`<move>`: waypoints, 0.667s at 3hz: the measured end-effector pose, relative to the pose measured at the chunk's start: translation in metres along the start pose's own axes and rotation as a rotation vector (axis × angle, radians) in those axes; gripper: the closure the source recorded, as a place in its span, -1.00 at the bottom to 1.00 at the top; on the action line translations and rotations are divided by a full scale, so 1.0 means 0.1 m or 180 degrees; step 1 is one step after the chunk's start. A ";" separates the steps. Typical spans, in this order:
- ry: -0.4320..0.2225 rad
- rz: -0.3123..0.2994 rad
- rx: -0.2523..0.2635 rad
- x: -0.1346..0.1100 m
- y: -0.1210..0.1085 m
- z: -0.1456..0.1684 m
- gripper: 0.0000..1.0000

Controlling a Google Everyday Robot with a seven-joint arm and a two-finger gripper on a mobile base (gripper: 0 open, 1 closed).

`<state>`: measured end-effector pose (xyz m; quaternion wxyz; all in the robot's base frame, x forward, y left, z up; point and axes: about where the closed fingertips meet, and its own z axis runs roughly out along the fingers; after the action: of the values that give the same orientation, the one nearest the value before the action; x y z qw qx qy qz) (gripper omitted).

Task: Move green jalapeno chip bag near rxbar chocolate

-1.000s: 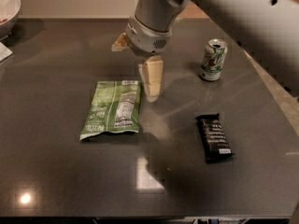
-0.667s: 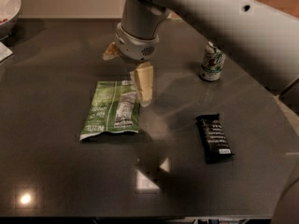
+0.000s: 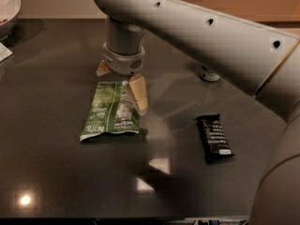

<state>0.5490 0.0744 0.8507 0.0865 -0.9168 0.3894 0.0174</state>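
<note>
The green jalapeno chip bag (image 3: 107, 112) lies flat on the dark table (image 3: 56, 172), left of centre. The rxbar chocolate (image 3: 214, 138), a small black bar, lies to its right, well apart from the bag. My gripper (image 3: 120, 91) hangs from the big grey arm just above the bag's top edge. It is open, with one tan finger (image 3: 138, 93) over the bag's upper right corner and the other finger (image 3: 102, 68) behind the bag's top. It holds nothing.
A soda can (image 3: 209, 74) stands at the back right, mostly hidden behind my arm. A white bowl (image 3: 6, 9) sits at the back left corner, with a white paper (image 3: 3, 53) beside it. The table's front edge runs along the bottom.
My arm has swung left and forward, bringing the open gripper from beside the bag's right edge to over its top. The arm now covers most of the can. Bag and bar have not moved.
</note>
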 end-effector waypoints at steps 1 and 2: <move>0.0094 -0.0157 -0.0103 -0.04 -0.01 0.14 -1.00; 0.0163 -0.0255 -0.0170 -0.02 -0.03 0.23 -0.66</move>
<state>0.5504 0.0816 0.8288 0.0527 -0.9338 0.3539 0.0008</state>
